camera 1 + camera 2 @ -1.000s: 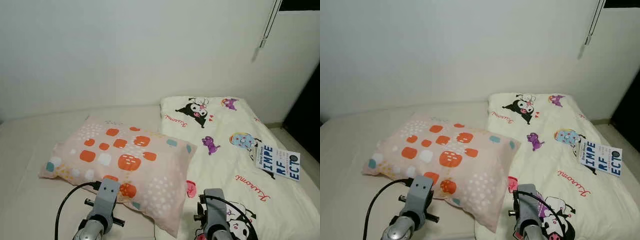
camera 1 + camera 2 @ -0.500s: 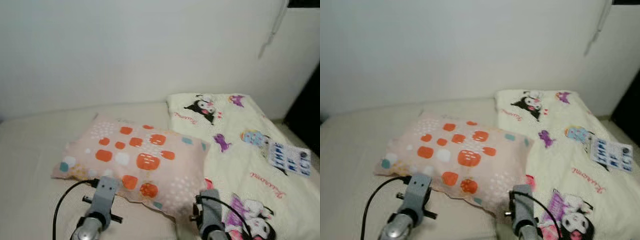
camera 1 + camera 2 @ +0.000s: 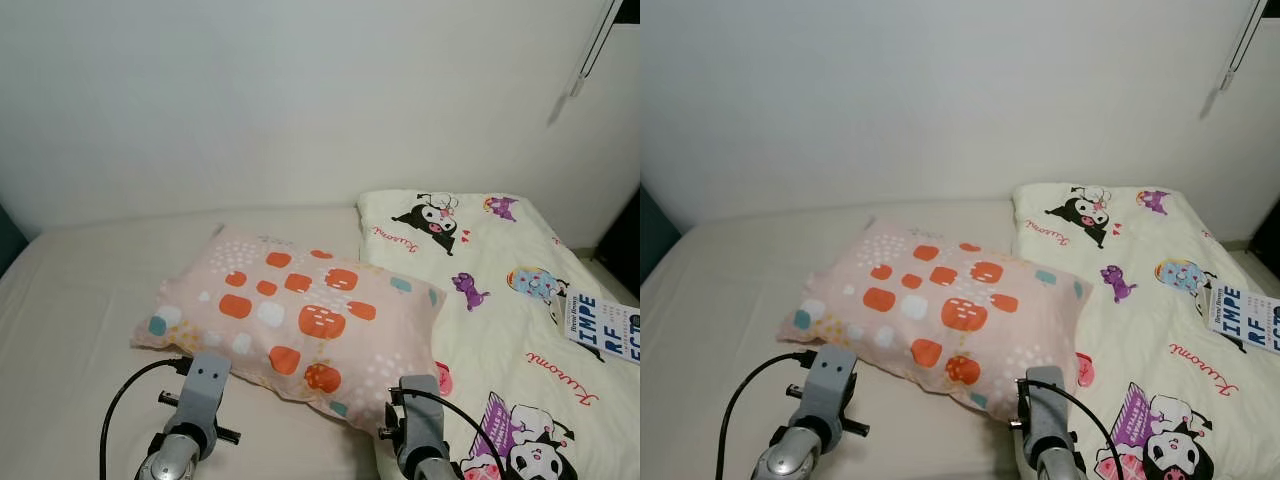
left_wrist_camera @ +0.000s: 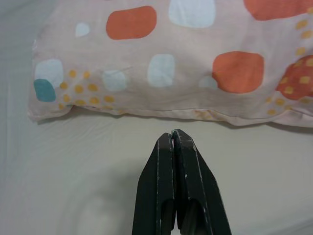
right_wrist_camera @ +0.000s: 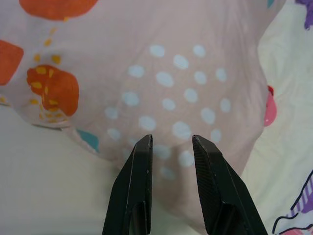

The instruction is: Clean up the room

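A pink pillow [image 3: 295,325] with orange and white patches lay askew on a cream bed [image 3: 80,300], its right corner overlapping a cartoon-print blanket [image 3: 500,300]. A book [image 3: 605,328] rested on the blanket's far right edge. Both arms were raised just short of the pillow's near edge. The step in hand appeared to be reaching for the pillow to straighten it; the next move would call for each claw to close on an edge or corner.

The wrist views showed what the head views did not: the left gripper [image 4: 172,134] was clenched on nothing, just short of the pillow seam, while the right gripper [image 5: 171,142] was parted, seemingly above the pillow's dotted corner, though contact was unclear.
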Tool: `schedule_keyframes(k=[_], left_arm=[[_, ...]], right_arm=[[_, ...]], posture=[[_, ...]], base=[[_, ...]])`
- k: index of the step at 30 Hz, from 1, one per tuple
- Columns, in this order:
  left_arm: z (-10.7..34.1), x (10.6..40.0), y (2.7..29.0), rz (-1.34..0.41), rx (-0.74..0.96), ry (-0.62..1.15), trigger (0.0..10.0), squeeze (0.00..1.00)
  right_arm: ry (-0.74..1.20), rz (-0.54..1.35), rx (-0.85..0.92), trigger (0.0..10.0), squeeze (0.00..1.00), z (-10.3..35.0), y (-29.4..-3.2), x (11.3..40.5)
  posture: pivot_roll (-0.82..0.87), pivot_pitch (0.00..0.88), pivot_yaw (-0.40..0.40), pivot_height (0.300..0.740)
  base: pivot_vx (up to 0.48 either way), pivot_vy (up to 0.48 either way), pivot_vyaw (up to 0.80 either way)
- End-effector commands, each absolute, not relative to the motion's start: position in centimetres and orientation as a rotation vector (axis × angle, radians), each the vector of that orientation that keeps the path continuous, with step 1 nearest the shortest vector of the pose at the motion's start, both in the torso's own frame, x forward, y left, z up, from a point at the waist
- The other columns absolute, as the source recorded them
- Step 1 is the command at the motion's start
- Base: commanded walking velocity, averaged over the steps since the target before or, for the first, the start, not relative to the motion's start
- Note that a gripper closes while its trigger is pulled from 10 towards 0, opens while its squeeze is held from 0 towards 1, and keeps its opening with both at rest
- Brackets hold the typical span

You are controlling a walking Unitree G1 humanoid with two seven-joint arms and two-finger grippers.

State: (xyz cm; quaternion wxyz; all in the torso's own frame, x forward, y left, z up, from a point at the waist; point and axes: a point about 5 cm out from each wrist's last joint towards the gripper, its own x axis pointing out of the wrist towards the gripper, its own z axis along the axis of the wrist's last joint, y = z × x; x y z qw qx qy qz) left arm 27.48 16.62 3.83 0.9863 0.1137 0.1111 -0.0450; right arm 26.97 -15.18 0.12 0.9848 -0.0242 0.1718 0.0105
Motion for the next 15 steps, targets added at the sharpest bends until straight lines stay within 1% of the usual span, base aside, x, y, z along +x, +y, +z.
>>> schedule_keyframes(k=[1, 4, 15], left_arm=[[3.14, 27.16, 16.93, -0.099, 0.248, 0.256, 10.0, 0.0], [3.26, 27.39, 16.63, -0.092, 0.241, 0.25, 10.0, 0.0], [3.34, 27.45, 16.42, -0.088, 0.234, 0.243, 10.0, 0.0]], right_arm=[[0.361, 0.014, -0.03, 10.0, 0.0, -0.28, -15.08, 26.65], [0.35, 0.021, -0.042, 10.0, 0.0, 0.02, -15.48, 26.9], [0.338, 0.021, -0.034, 10.0, 0.0, 0.48, -15.76, 27.49]], posture=[[0.05, 0.123, 0.028, 0.74], [0.04, 0.122, 0.005, 0.74], [0.04, 0.119, -0.004, 0.74]], base=[[0.0, 0.0, 0.0], [0.0, 0.0, 0.0], [0.0, 0.0, 0.0]])
